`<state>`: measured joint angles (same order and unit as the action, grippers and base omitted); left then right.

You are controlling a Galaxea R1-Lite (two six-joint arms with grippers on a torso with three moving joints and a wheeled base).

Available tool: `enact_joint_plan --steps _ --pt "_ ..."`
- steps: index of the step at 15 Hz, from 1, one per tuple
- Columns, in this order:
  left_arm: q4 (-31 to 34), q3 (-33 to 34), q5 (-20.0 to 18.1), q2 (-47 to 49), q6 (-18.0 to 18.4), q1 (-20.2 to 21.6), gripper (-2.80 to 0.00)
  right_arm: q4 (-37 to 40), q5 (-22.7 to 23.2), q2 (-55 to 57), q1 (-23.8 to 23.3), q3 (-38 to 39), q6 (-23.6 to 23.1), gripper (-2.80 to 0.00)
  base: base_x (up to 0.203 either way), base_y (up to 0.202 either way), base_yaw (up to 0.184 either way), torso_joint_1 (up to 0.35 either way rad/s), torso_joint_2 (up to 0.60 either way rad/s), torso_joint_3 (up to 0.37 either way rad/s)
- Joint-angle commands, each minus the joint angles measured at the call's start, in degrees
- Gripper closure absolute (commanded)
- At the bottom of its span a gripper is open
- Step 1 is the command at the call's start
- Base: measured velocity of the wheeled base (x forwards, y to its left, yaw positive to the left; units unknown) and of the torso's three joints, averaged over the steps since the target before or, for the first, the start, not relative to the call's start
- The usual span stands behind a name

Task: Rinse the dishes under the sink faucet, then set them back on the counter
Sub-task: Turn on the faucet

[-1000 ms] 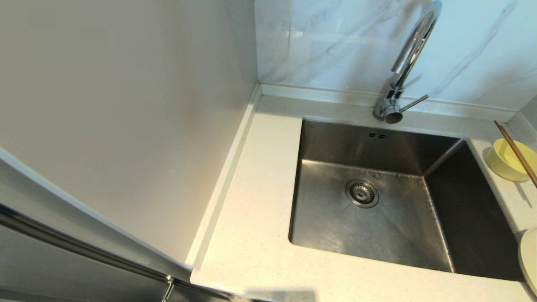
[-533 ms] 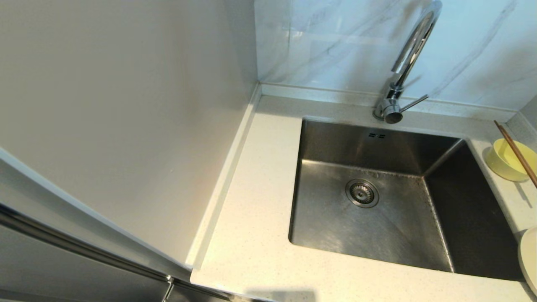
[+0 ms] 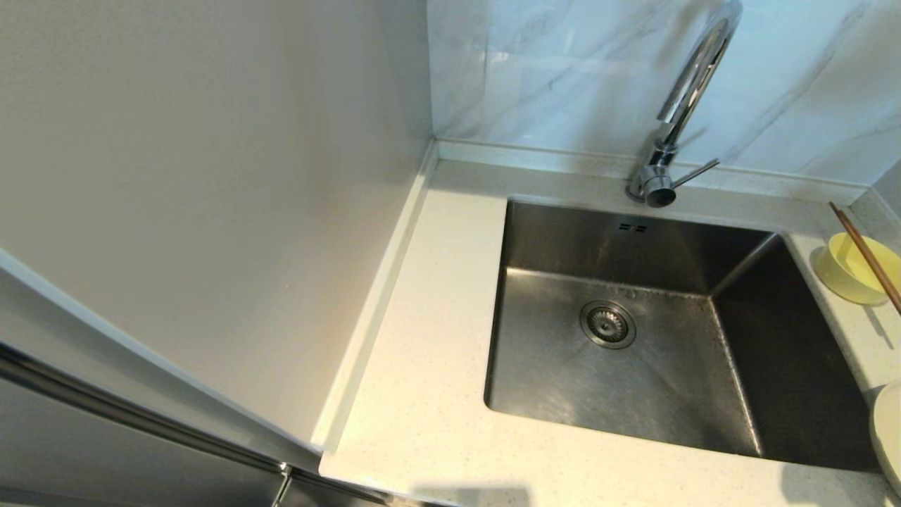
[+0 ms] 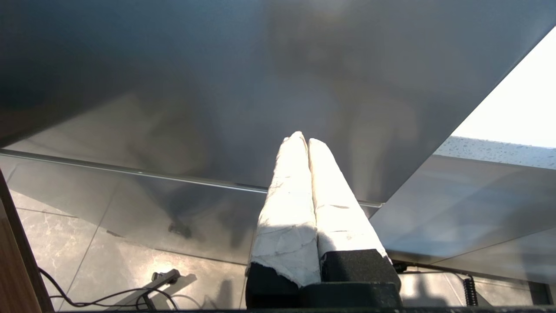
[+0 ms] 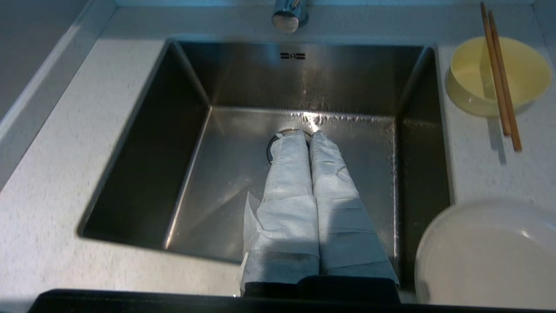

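While neither arm shows in the head view, both wrist cameras catch their own pincers. Right gripper (image 5: 308,132): white-wrapped fingers pressed together, clenched, grasping nothing, hanging above the sink (image 5: 299,78) with its tips over the drain strainer (image 5: 273,145) in that picture. Left gripper (image 4: 302,138): white-wrapped fingers also clenched together, empty, pointing at a grey cabinet front (image 4: 217,87) below the counter edge, tiled floor (image 4: 130,269) and a black cable (image 4: 95,300) beneath it.

Head view: sink (image 3: 563,380) fills centre to lower right of frame, drain strainer (image 3: 607,324) mid-basin, two overflow slots (image 3: 632,227) on the back wall. Sink faucet (image 3: 686,98) stands behind the basin at upper right, gooseneck arching up out of frame, lever handle (image 3: 693,173) sticking out to the right from its base. Counter (image 3: 422,352) wraps around the basin; marble wall (image 3: 563,70) behind, plain side panel (image 3: 197,176) at left.

Dishes all on the counter at the right edge of frame: bowl (image 3: 852,271) at mid-right, upright, chopsticks (image 3: 866,255) lying across its rim with the lower ends running past it; plate (image 3: 887,436) at lower right, cut off by the frame. Right wrist view shows the same: bowl (image 5: 517,65) upper right, chopsticks (image 5: 499,74) as a pair across it, plate (image 5: 486,256) lower right, apart from the bowl.
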<state>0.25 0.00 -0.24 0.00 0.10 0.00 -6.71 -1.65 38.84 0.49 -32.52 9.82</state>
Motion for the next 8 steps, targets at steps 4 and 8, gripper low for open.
enact_joint_plan --steps 4,8 --pt "0.0 0.0 0.0 0.0 0.0 0.0 0.00 -1.4 0.2 21.5 0.0 -15.6 1.8 0.00 0.000 0.000 0.000 0.000 0.00 0.000" --pt "0.0 0.0 0.0 0.0 0.0 0.0 0.00 -1.5 -0.1 32.3 0.0 -27.0 4.6 0.00 0.000 0.000 0.000 0.000 0.00 0.000"
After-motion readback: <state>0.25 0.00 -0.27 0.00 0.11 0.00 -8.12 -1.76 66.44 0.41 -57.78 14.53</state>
